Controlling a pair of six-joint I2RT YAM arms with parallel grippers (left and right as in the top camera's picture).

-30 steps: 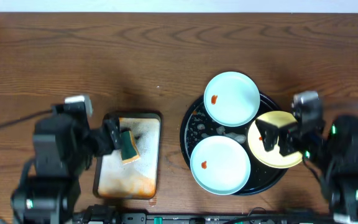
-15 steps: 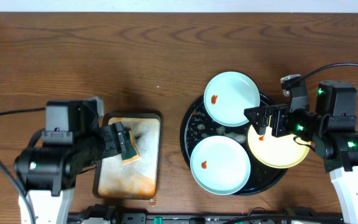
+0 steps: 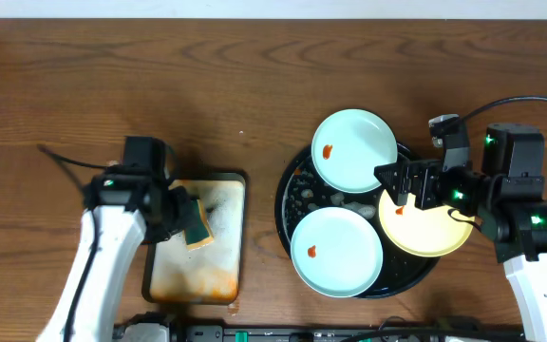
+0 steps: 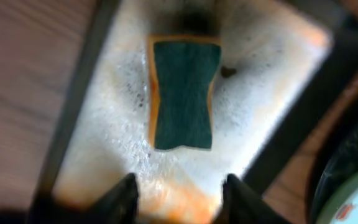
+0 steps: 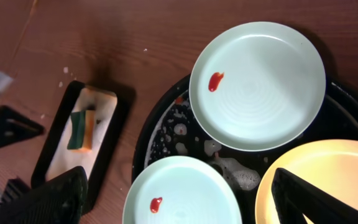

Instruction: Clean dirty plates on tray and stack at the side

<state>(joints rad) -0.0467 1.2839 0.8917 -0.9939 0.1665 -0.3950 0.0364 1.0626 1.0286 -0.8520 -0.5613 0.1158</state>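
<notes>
Three plates lie on the round black tray [image 3: 291, 195]: a mint-blue plate [image 3: 354, 150] at the back, a second mint-blue plate [image 3: 336, 251] in front and a yellow plate [image 3: 435, 228] at the right. A red sauce spot shows on each mint-blue one. My right gripper [image 3: 403, 186] hovers open over the yellow plate's left edge, holding nothing. In the right wrist view its fingers [image 5: 55, 199] stand wide apart above the plates. My left gripper [image 4: 182, 190] is open just short of a green and yellow sponge [image 4: 184, 93], with nothing between its fingertips.
The sponge [image 3: 196, 220] lies on a rectangular stained metal tray [image 3: 198, 261], left of the black tray. White soapy flecks [image 5: 235, 171] sit on the black tray between the plates. Bare wooden table stretches behind both trays.
My left arm has shifted and its jaws have narrowed around the spot by the sponge. My right gripper swung in over the yellow plate's left edge, then held still.
</notes>
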